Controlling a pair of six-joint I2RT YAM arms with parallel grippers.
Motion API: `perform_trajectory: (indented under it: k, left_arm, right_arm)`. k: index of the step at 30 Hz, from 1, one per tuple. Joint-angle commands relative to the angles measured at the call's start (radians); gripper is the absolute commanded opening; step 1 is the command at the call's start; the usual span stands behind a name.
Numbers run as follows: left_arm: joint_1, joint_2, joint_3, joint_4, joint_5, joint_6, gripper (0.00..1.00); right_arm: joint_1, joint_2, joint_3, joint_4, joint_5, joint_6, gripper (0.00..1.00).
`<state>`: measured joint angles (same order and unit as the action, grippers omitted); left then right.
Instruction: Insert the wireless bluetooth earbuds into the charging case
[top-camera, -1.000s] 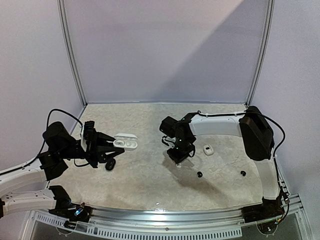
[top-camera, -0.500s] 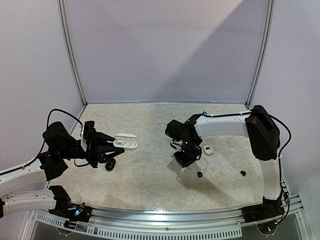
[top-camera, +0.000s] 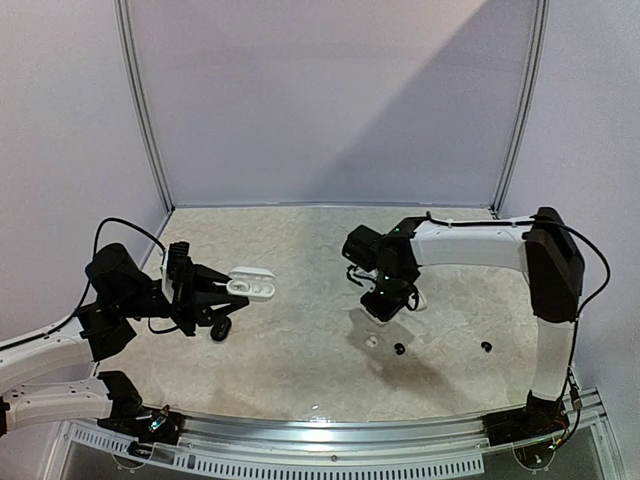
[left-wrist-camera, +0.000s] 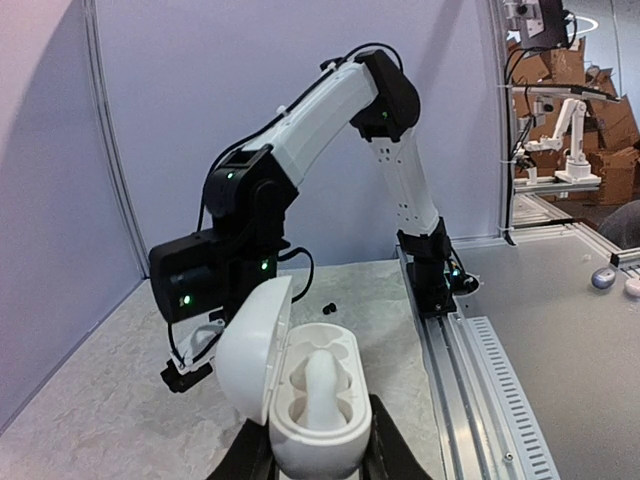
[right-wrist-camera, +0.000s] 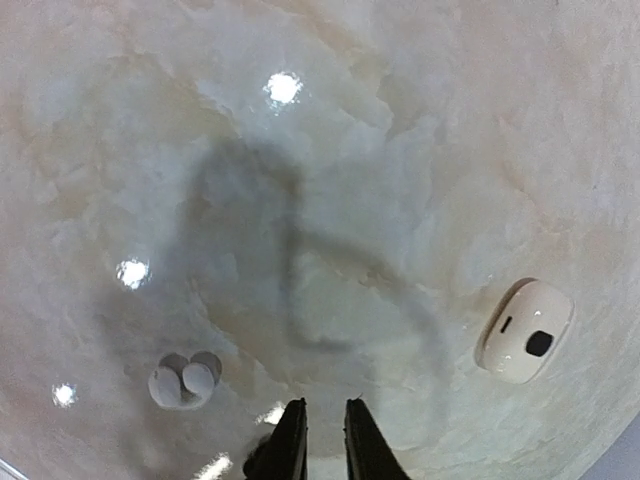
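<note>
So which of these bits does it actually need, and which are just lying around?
Needed: open white case in left pincer; white earbud.
Lying about, for now: two black earbuds; small white case.

You're getting bright, even overhead light. On the table (right-wrist-camera: 420, 150), hard glare spots sparkle above and left of the white earbud (right-wrist-camera: 185, 382), a soft-edged dark shadow sprawls up and right of it, and the close view looks slightly soft.

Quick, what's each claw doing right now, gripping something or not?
Left gripper: closed on the open white plastic oval charging case.
Right gripper: slightly open, holding nothing.
</note>
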<state>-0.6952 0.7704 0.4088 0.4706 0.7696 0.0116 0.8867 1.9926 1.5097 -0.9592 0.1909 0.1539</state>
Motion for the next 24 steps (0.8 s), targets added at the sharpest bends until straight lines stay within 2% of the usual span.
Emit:
perform_trajectory:
  k: [1, 5, 8, 12, 24]
  left_arm:
    - [0.006, 0.000, 0.004, -0.024, 0.002, 0.013, 0.00]
    - [0.006, 0.002, 0.005, -0.027, -0.002, 0.020, 0.00]
    - [0.006, 0.009, 0.010, -0.029, 0.000, 0.027, 0.00]
    - [0.006, 0.013, 0.014, -0.034, 0.002, 0.032, 0.00]
    - [0.006, 0.010, 0.022, -0.058, -0.003, 0.044, 0.00]
  right_arm:
    - [-0.006, -0.187, -0.193, 0.225, 0.003, -0.255, 0.19]
    - [0.062, -0.432, -0.472, 0.472, -0.126, -0.513, 0.27]
    - [0.144, -0.519, -0.624, 0.593, -0.197, -0.740, 0.32]
    - [0.158, -0.493, -0.627, 0.620, -0.215, -0.784, 0.29]
    - [0.143, -0.363, -0.639, 0.690, -0.147, -0.908, 0.23]
